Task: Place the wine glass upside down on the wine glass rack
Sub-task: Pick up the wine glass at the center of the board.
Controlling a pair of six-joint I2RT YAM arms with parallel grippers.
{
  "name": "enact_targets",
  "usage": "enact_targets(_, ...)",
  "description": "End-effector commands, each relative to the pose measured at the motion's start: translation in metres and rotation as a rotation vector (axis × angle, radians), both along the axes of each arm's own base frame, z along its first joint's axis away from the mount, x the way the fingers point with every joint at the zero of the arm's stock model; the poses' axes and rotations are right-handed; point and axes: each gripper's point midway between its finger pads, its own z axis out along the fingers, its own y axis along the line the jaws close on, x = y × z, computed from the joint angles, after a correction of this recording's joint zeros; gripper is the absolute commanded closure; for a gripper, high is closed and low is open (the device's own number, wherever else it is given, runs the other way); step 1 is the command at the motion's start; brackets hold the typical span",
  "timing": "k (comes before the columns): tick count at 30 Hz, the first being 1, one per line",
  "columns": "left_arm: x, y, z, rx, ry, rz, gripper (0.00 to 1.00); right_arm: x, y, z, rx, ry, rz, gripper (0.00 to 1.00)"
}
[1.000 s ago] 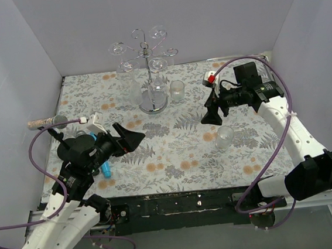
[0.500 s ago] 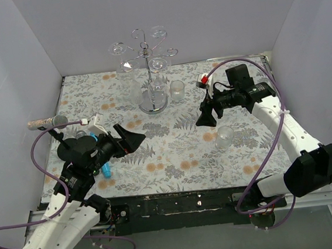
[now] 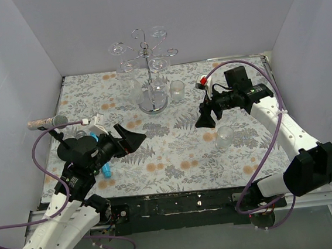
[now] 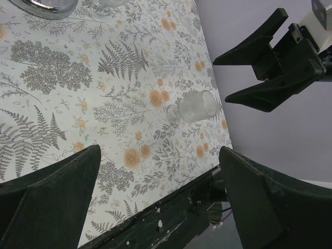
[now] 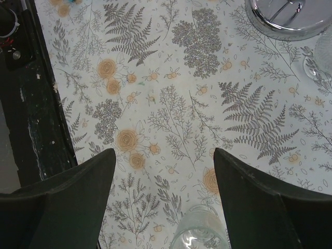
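Wine glass standing rim-up on the worktop, just below the right jaws, spread wide and tipped downward, apparently to straddle it for a lift toward the rack beyond; left jaws equally wide, empty, well apart.

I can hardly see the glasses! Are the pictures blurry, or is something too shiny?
Top external: sharp, evenly lit, but clear glasses on the wine glass rack fade into the pale wall. Left wrist: the wine glass looks crisp. Right wrist: the rack's base gleams; the glass is cut off at the bottom edge.
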Motion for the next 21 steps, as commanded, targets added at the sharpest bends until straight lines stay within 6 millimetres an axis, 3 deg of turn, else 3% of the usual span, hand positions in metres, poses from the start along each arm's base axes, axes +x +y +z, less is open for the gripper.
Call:
enact_targets(1, 0.000, -0.002, -0.002, -0.006, -0.007, -0.008, 0.02, 0.002, 0.002, 0.005, 0.003, -0.029, 0.002, 0.16)
enact_targets(16, 0.000, -0.001, -0.004, -0.005, -0.006, -0.005, 0.02, 0.011, -0.009, 0.007, -0.041, -0.077, -0.034, 0.15)
enact_targets(21, 0.002, -0.003, -0.005, -0.003, -0.004, -0.009, 0.02, 0.023, -0.017, 0.014, -0.041, -0.086, -0.092, 0.15)
